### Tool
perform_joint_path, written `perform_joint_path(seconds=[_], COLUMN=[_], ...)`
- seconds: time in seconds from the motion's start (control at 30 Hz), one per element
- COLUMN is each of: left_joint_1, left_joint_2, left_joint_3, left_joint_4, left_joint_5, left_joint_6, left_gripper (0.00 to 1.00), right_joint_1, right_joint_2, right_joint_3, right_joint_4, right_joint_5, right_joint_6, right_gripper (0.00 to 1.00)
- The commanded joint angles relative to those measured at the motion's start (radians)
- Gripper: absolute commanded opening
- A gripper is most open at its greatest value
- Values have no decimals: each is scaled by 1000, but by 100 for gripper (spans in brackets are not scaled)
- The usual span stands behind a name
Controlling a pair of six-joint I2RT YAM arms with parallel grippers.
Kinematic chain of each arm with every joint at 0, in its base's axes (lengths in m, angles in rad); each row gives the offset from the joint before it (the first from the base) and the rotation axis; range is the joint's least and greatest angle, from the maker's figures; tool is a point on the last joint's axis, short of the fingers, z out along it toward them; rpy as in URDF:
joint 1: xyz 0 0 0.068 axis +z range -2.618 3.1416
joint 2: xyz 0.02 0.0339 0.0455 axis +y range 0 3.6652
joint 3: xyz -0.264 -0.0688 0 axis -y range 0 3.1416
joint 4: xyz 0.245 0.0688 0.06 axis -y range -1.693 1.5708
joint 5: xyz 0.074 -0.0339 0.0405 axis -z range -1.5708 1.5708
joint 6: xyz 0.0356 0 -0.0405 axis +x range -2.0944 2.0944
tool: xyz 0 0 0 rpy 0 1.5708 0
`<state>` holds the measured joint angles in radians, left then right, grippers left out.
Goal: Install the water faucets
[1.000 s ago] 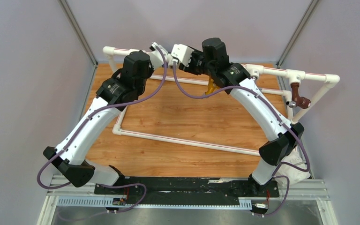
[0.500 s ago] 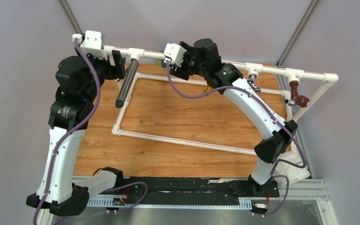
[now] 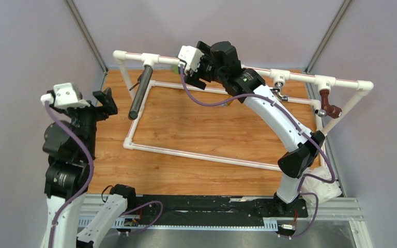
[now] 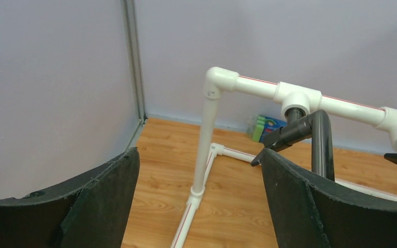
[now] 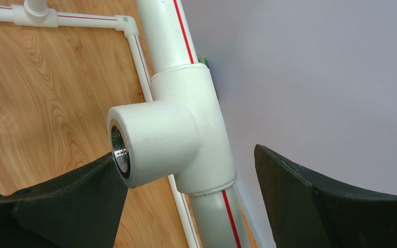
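Note:
The water faucet [image 3: 139, 93], a long dark tube, hangs slanted from a tee on the white pipe frame's [image 3: 258, 70] top bar. In the left wrist view the faucet [image 4: 321, 142] and its cross-bar handle [image 4: 288, 135] sit under a tee [image 4: 300, 98]. My left gripper [image 3: 103, 103] is open and empty, well left of the faucet and nearer me, with its fingers [image 4: 82, 206] wide apart. My right gripper [image 3: 199, 66] is open and straddles another tee [image 5: 178, 137] on the top bar. That tee's metal threaded socket [image 5: 120, 152] is bare.
A brown tap [image 3: 331, 109] and a chrome tap [image 3: 279, 87] sit on the frame's right side. The frame's lower pipes [image 3: 201, 154] lie on the wooden table [image 3: 207, 126]. A green and blue box [image 4: 266, 126] stands at the back wall. White cloth [image 3: 323, 186] lies by the right base.
The left gripper opened, let go of the faucet and drew back to the near left. The faucet stays hanging from its tee. The right gripper opened and shifted slightly left.

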<state>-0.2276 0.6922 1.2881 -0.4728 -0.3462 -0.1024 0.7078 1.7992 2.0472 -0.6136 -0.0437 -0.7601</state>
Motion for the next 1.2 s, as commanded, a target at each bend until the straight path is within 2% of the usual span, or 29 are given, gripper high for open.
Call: perform_joint_path(seconds=[0.0, 0.07, 0.43, 0.6, 0.73, 0.93, 1.03, 1.17], left_joint_1=[5, 5, 5, 4, 5, 5, 5, 5], left_joint_2=[-120, -157, -284, -348, -411, -523, -577, -646], left_joint_3=[-50, -67, -145, -209, -266, -358, -423, -510], left_joint_4=[108, 103, 69, 60, 53, 49, 53, 72], left_joint_5=[-99, -106, -119, -117, -125, -158, -175, -207], left_joint_6=[29, 36, 9, -8, -16, -51, -63, -71], left_gripper=[93, 93, 93, 93, 93, 93, 93, 93], right_joint_1=[21, 30, 42, 42, 42, 42, 42, 42], right_joint_2=[-112, -161, -510, -717, -920, -1250, -1421, -1547], right_joint_3=[33, -10, -332, -554, -793, -1094, -1188, -1272], right_joint_4=[120, 156, 463, 604, 715, 765, 759, 704], right_joint_5=[38, 42, 44, 212, 388, 504, 508, 530], right_joint_6=[45, 61, 248, 341, 381, 400, 401, 383], right_gripper=[96, 100, 100, 100, 100, 100, 100, 100])
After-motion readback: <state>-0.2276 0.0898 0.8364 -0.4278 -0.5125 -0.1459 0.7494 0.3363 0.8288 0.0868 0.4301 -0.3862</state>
